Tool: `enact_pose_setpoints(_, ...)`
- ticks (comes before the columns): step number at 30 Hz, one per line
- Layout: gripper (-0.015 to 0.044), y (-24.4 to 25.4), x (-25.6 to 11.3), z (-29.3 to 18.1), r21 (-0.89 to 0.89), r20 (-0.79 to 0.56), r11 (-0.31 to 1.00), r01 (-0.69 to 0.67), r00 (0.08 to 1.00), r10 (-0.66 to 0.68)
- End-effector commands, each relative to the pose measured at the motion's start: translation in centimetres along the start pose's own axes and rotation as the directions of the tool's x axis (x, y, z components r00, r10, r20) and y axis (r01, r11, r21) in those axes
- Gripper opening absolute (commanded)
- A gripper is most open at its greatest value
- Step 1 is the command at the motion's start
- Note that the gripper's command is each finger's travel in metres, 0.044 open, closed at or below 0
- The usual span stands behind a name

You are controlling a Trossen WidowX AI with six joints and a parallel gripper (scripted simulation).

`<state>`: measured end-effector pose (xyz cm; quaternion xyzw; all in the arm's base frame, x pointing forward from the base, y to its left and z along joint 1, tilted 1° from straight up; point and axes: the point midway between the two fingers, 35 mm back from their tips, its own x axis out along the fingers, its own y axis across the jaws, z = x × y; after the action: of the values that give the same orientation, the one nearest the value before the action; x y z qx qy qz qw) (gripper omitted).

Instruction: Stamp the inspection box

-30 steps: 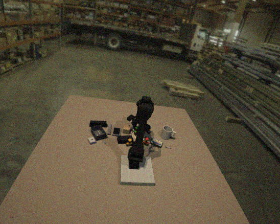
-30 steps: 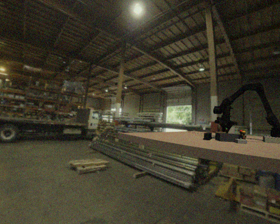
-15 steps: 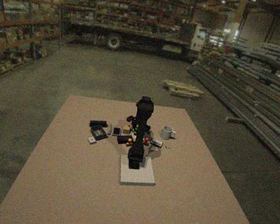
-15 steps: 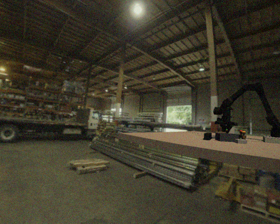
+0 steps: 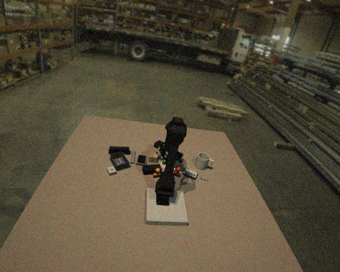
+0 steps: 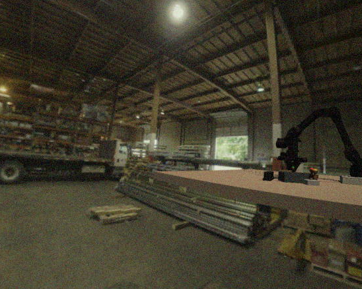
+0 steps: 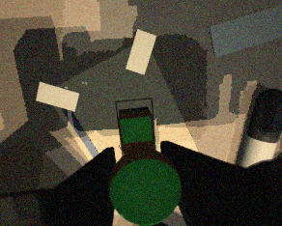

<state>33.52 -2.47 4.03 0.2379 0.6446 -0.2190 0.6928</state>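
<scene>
My gripper [image 7: 137,152] is shut on the green-topped stamp [image 7: 145,190] [image 5: 164,161], its round green knob between the fingers and its block pointing down. In the wrist view the block covers the lower part of the thin dark outline of the inspection box [image 7: 134,99] on the card [image 7: 180,137]. Much of the card lies in shadow. The stamp's face is hidden, and I cannot tell whether it touches the card. The ink pad [image 5: 141,159] lies open to the left of the card in the top view.
Two pale strips [image 7: 57,97] [image 7: 141,51] lie at the card's edges. A dark-capped marker [image 7: 261,127] lies to the right. An orange-topped stamp [image 5: 157,170] and a red-topped stamp [image 5: 178,169] stand nearer the arm base. A mug [image 5: 202,161] stands right; a black tray [image 5: 120,161] lies left.
</scene>
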Motion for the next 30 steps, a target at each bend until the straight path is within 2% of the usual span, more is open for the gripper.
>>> enact_pose_setpoints(1, 0.0000, -0.05, 0.27, -0.01, 0.006, -0.001, 1.000, 0.005, 1.000, -0.005)
enact_pose_setpoints(30, 0.0000, -0.07, 0.79, -0.03, 0.006, 0.000, 1.000, 0.005, 1.000, -0.005)
